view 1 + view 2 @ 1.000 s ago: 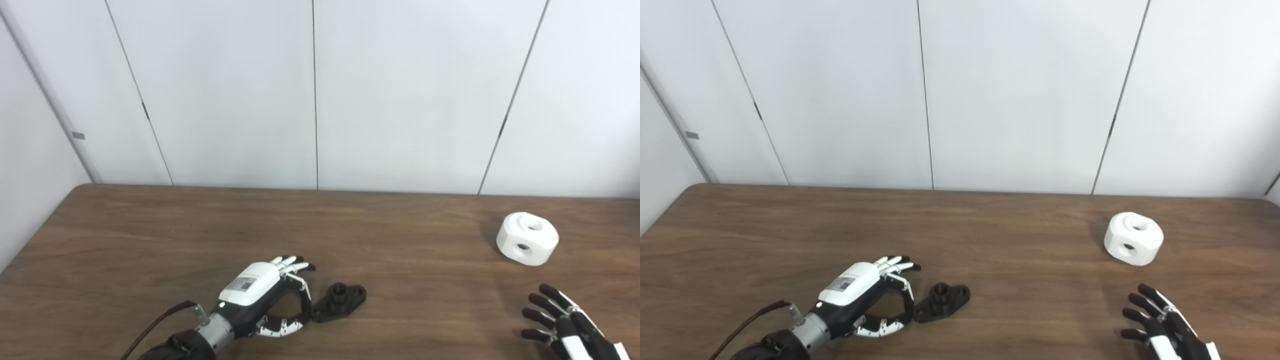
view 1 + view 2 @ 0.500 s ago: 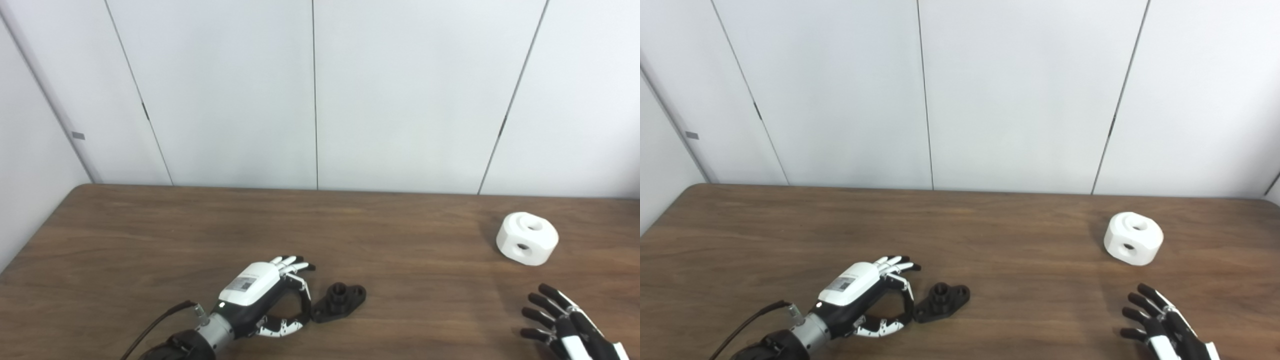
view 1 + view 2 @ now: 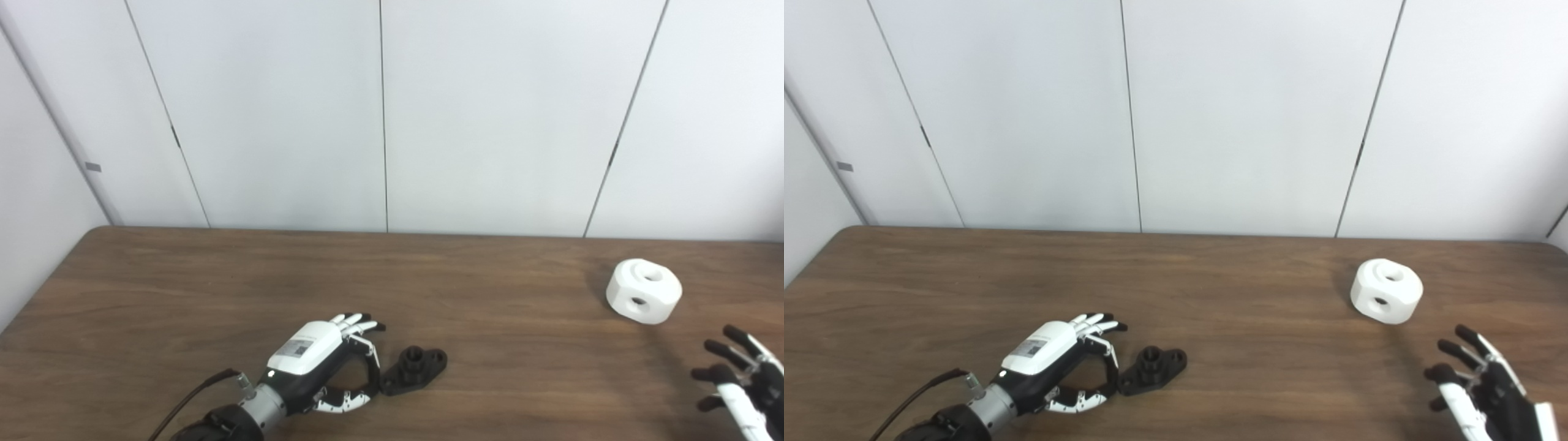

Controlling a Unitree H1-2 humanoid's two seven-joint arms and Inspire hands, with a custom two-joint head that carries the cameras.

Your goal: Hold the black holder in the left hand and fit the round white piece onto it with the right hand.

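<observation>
Since a second ago my right hand (image 3: pixel 1482 383) has shifted rightward and farther across the counter (image 3: pixel 184 288), toward the level of the round white piece (image 3: pixel 644 290); it is empty, fingers spread apart, and well short of the piece. In the left eye view the frame's right edge cuts off its palm; the right eye view shows more, though the wrist runs off the bottom. My left hand (image 3: pixel 324 367) has not moved: it lies at the near edge, fingers and thumb curled open around the near end of the black holder (image 3: pixel 415 370), which rests flat on the counter. Whether the fingertips touch the holder cannot be made out. The white piece sits far right, well apart from the holder, one hole facing up and one facing me.
</observation>
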